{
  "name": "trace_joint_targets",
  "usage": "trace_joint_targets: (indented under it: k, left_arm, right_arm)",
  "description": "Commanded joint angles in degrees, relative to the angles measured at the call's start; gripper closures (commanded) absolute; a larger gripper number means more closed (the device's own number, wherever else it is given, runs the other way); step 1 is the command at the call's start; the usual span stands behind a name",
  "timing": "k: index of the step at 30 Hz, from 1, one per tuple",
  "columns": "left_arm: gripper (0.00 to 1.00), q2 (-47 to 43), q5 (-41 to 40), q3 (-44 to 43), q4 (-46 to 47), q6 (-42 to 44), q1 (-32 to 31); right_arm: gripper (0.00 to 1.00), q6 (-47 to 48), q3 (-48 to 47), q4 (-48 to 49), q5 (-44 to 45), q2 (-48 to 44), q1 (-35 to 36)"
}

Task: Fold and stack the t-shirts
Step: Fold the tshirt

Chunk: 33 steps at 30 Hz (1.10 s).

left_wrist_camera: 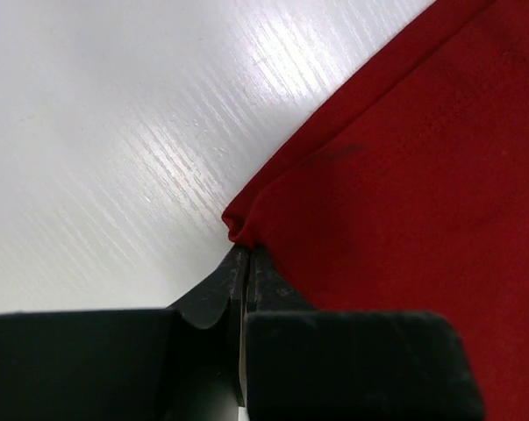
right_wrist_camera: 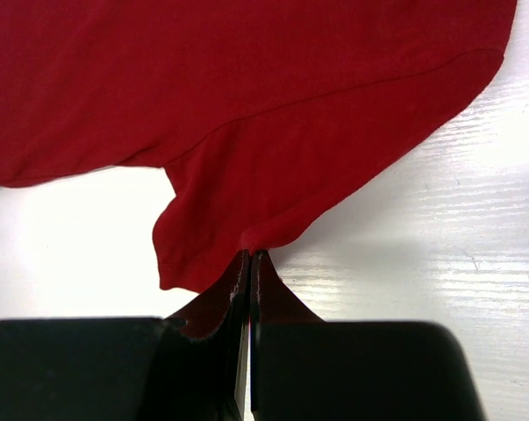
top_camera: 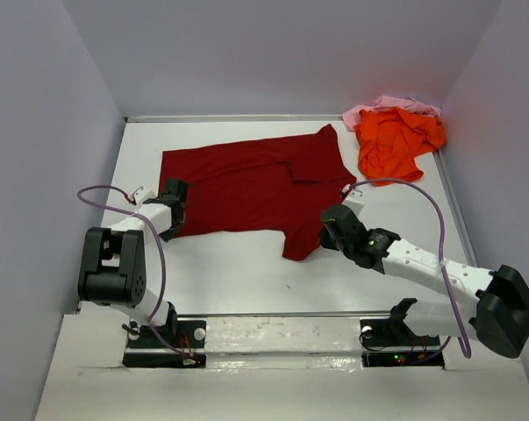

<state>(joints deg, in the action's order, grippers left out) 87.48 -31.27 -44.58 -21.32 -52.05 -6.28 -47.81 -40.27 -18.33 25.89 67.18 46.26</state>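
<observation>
The dark red t-shirt [top_camera: 255,189] lies spread across the middle of the table. My left gripper [top_camera: 175,217] is shut on its near left hem corner, and the cloth [left_wrist_camera: 404,175] bunches at the fingertips [left_wrist_camera: 245,254]. My right gripper [top_camera: 327,230] is shut on the edge of the near sleeve [right_wrist_camera: 273,175], pinched at the tips [right_wrist_camera: 250,256]. A bright orange t-shirt [top_camera: 394,140] lies crumpled at the far right corner. The pale pink t-shirt [top_camera: 378,107] lies partly under it.
Grey walls enclose the white table [top_camera: 238,263] on the left, back and right. A purple cable [top_camera: 150,254] loops by the left arm, another [top_camera: 422,197] arcs over the right arm.
</observation>
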Motion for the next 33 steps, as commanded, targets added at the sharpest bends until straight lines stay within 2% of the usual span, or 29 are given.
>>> trace_joint_targets:
  k: [1, 4, 8, 12, 15, 21, 28, 33]
  left_arm:
    - [0.94, -1.96, -1.08, 1.25, 0.93, 0.02, 0.22]
    - [0.92, -1.88, -1.08, 1.34, 0.76, 0.02, 0.22]
    - [0.73, -1.35, -1.52, 0.37, -0.04, -0.07, 0.22]
    - [0.37, -1.09, -1.17, 0.45, 0.49, 0.37, 0.31]
    - [0.3, -1.09, -1.16, 0.46, 0.4, 0.55, 0.31]
    - [0.31, -0.12, -0.99, 0.37, 1.02, 0.37, 0.83]
    - [0.41, 5.06, 0.93, -2.88, 1.19, 0.55, 3.73]
    - [0.39, 4.54, 3.22, -3.59, 2.34, 1.69, 4.0]
  right_arm:
    - [1.0, -0.09, 0.37, 2.77, 0.92, -0.82, 0.59]
    - [1.0, 0.0, 0.28, 2.68, 0.74, -0.73, 0.59]
    - [1.0, 0.17, 0.19, 2.86, 0.74, -1.17, 0.59]
    - [1.0, 0.44, 0.28, 2.86, 0.92, -1.52, 0.59]
    - [1.0, 0.61, 0.37, 2.86, 1.0, -1.7, 0.59]
    - [1.0, 1.05, 0.19, 2.86, 0.92, -1.87, 0.59]
    - [1.0, 1.23, 0.28, 3.38, 0.57, -2.4, 0.59]
    - [1.0, 1.4, 0.37, 3.82, -0.31, -2.05, 0.59]
